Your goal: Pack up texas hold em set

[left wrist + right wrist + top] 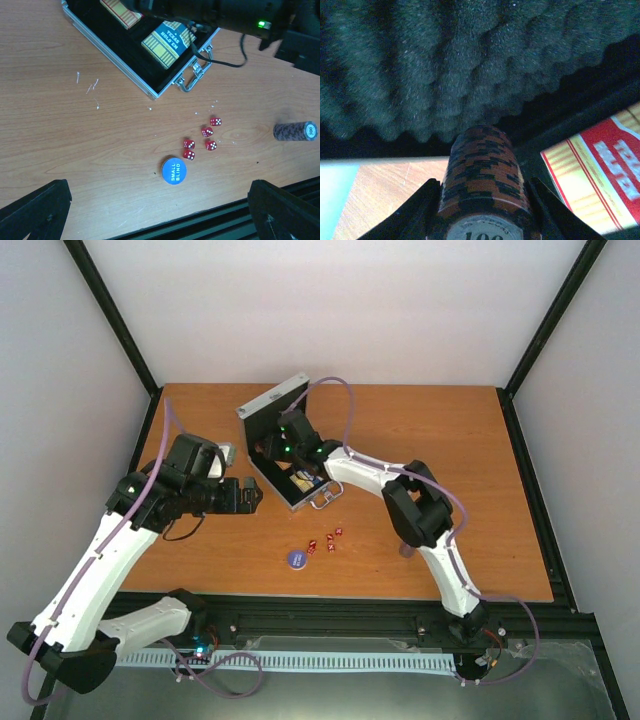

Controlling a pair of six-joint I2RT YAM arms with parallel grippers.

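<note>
Chip stack (482, 175) end-on toward foam lining (445, 65)

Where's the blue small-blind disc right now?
Top view: the blue disc lies on the table near its front edge, slightly left of middle, just left of the red dice, in front of the open case.

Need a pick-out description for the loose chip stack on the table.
Start at the open silver case mid-table, then drop to the red dice near its handle. In the left wrist view, the 500 chip stack sits alone to their right: dark mottled, pale face reading 500, unlike the flat blue Small Blind disc.
</note>
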